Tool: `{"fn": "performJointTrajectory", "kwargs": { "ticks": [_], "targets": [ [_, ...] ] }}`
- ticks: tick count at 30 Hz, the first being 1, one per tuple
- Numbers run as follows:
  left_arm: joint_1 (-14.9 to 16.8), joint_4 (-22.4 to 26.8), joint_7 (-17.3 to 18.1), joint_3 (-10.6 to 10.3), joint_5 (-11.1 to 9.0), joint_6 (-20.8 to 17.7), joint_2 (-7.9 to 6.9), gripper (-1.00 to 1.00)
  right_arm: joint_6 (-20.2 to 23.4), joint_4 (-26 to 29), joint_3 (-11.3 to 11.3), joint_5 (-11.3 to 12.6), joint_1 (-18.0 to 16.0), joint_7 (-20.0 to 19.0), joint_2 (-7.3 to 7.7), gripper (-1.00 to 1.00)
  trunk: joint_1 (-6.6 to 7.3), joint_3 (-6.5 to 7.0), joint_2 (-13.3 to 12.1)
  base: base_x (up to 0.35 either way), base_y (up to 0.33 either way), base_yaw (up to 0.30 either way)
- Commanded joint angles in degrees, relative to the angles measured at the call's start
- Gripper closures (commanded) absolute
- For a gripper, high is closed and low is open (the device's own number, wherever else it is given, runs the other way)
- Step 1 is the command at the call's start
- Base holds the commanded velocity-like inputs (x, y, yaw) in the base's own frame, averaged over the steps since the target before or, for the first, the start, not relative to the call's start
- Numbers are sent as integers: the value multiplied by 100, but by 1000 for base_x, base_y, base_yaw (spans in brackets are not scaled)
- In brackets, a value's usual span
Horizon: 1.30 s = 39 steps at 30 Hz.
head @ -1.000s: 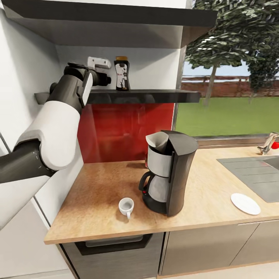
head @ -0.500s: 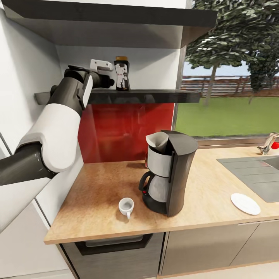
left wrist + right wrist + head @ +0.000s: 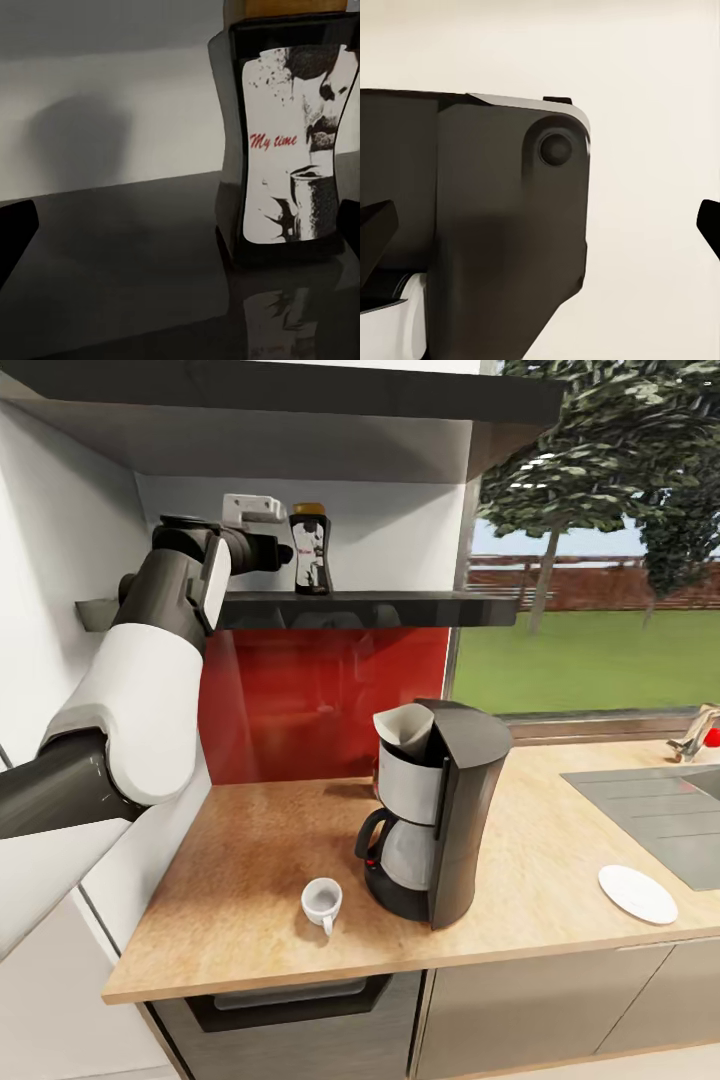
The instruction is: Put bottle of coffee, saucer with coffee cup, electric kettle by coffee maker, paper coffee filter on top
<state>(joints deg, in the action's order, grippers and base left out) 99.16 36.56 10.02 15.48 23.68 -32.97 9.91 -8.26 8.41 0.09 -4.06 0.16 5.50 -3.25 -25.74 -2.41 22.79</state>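
The dark coffee bottle [image 3: 311, 550] with an orange cap stands upright on the dark wall shelf [image 3: 400, 608]. My left gripper [image 3: 284, 554] is raised to the shelf just left of the bottle. In the left wrist view the bottle [image 3: 289, 142] is close ahead, and the open left gripper [image 3: 180, 232] has its fingertips [image 3: 15, 232] spread wide at the frame's edges, holding nothing. The coffee maker [image 3: 445, 810] stands on the countertop [image 3: 260, 840] with a paper filter [image 3: 402, 726] on top. A white cup [image 3: 322, 903] sits to the left of it. The saucer [image 3: 637, 893] lies far right. My right gripper [image 3: 540, 225] is open.
A sink [image 3: 660, 810] with a tap [image 3: 695, 732] is set into the counter at the right, behind the saucer. A cabinet underside [image 3: 300, 430] hangs low above the shelf. A white wall closes the shelf's left end. The right wrist view faces a dark robot part [image 3: 487, 217].
My left arm has risen a little and its gripper has edged closer to the bottle. The head view has shifted slightly. Counter objects have not moved.
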Motion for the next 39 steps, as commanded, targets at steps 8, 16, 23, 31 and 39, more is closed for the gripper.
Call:
{"fn": "performJointTrajectory", "kwargs": {
  "ticks": [8,16,23,31,39],
  "targets": [
    [-12,9,20,51,25,-17,9,-100,-1,11,-8,-40,1,30,0,-100,-5,-12,12,35,-11,-15],
    [-87,9,11,49,36,-10,9,-100,6,11,-34,-31,1,33,-5,-100,-5,-12,12,24,-1,-271],
    [-114,18,-193,44,45,-8,9,-100,1,11,-35,-33,1,39,-8,-100,-5,-12,12,142,-41,-147],
    [-219,355,-235,43,52,-29,9,-100,-1,11,-15,-39,1,42,-8,-100,-5,-12,12,8,-3,-5],
    [-225,377,-237,43,57,-37,9,-100,-1,11,0,-42,1,39,-8,-100,-5,-12,12,170,0,0]
  ]
}}
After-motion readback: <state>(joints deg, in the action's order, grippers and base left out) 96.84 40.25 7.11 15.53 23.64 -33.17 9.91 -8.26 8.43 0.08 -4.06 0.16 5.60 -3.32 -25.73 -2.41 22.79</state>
